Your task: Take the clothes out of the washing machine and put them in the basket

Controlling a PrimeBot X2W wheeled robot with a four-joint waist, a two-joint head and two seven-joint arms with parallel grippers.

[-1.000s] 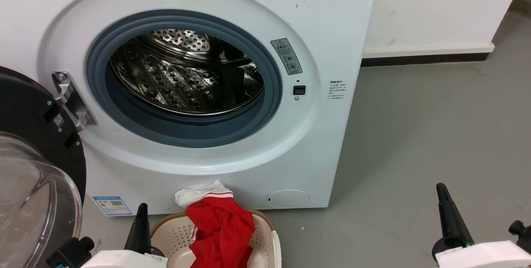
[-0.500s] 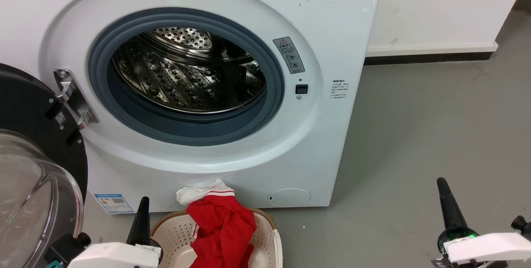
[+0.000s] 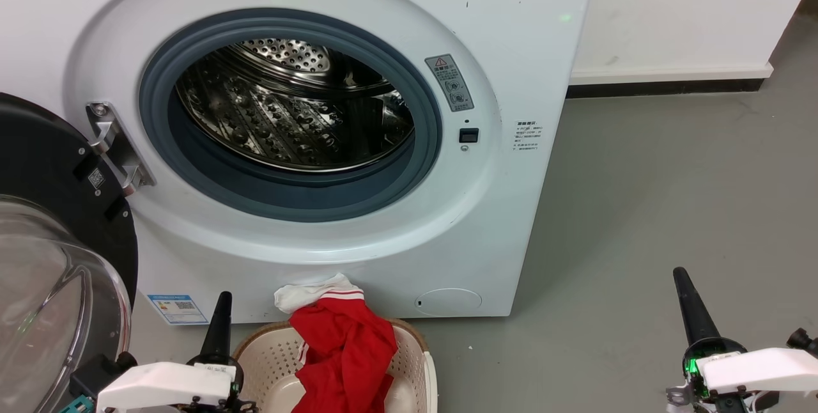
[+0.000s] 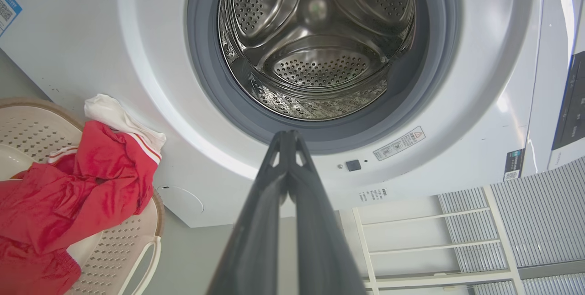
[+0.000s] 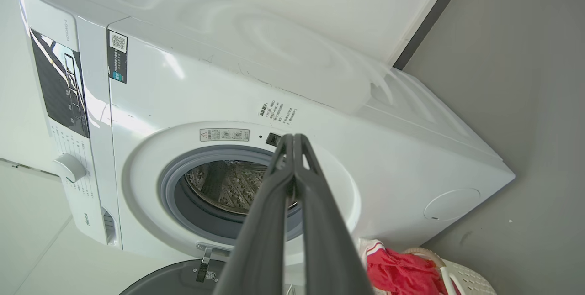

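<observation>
- Left hand sits low, its 2 fingers pressed together around nothing, just beside the basket.
- Right hand, well apart over the grey floor, is likewise closed and empty.
- The clothes lie in the basket, white cuff draped over its far rim.
- Behind stands the washing machine, door swung open, drum showing bare perforated steel.
</observation>
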